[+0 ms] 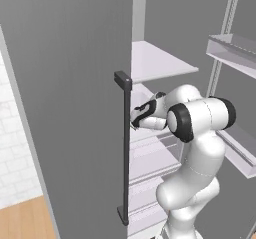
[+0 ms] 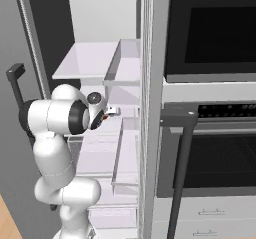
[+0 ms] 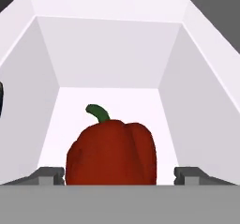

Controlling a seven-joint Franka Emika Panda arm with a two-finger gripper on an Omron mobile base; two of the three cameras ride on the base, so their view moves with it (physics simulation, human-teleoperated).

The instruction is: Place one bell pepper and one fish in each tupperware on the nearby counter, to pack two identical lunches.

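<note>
- The white arm is seen reaching into an open fridge (image 1: 165, 63), between the grey fridge door (image 1: 70, 108) on the left and the inner shelves on the right.
- The gripper (image 3: 119, 175) is held inside a white compartment (image 3: 112, 54) of the fridge, at mid height in both base views.
- A red bell pepper (image 3: 111, 155) with a short green stem is seen in the hand view, standing upright on the compartment floor, close in front of the hand.
- The two fingertips (image 3: 50, 175) are seen at either side of the pepper's lower part, one to its left and one to its right.
- The jaws are spread wide, wider than the pepper; whether the pads touch its skin cannot be told.
- In the right base view, a built-in oven (image 2: 210, 133) is seen to the right of the fridge.
- A strip of wood-coloured floor (image 1: 22, 220) is seen at the lower left of the left base view.
</note>
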